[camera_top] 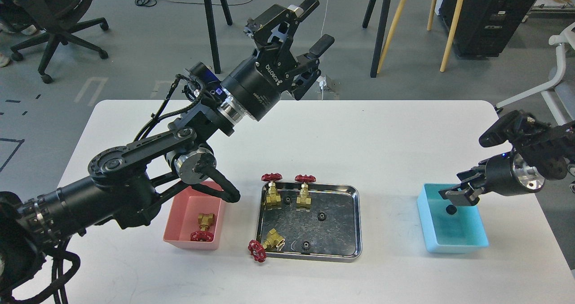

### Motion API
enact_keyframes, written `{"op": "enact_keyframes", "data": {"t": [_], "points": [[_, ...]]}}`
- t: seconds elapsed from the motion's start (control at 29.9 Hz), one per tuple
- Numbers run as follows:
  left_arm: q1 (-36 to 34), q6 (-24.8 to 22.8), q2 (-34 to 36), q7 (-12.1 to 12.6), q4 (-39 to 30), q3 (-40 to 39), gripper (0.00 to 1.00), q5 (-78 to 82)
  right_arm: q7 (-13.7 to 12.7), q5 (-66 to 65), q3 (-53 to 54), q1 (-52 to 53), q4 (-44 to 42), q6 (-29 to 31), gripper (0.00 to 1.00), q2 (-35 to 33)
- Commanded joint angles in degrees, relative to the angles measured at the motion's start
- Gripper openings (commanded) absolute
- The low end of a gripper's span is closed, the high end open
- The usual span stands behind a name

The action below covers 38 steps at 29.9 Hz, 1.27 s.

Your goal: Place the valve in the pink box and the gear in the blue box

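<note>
A valve [204, 225] lies in the pink box [179, 223] at the left. A gear [450, 210] is inside the blue box [476, 236] at the right, just below my right gripper [459, 187] and apart from it. The right gripper hovers over the box's far edge with its fingers apart and nothing between them. My left gripper [317, 23] is open and empty, raised high above the table's far side, well away from the boxes.
A shiny steel tray [356, 223] stands between the boxes. It holds two valves lying with their red wheels over the far rim, a third valve [266, 244] lying with its red wheel over the front left rim, and three gears [287, 200] [320, 216] [306, 245]. My left forearm hangs over the pink box's far side.
</note>
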Motion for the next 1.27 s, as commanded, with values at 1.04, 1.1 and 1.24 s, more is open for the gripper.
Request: {"op": "enact_keyframes", "data": {"t": [1.04,1.1,1.24], "points": [[5.1,-22.7,5.6,0.0,23.8,-14.4,0.9,-10.6,0.9,112.9,21.7,-5.2,-23.0,0.0,0.97,21.6],[5.6,-22.7,5.5,0.0,24.7,-14.6,0.92,-10.7,0.9,112.9,21.8,-5.5,-24.0,0.0,0.99,21.8],[5.8,-22.7,4.8,0.0,25.1,-14.4,0.93,-10.5,1.1,112.9,24.2,-6.9,-23.9,0.0,0.99,21.5]]}}
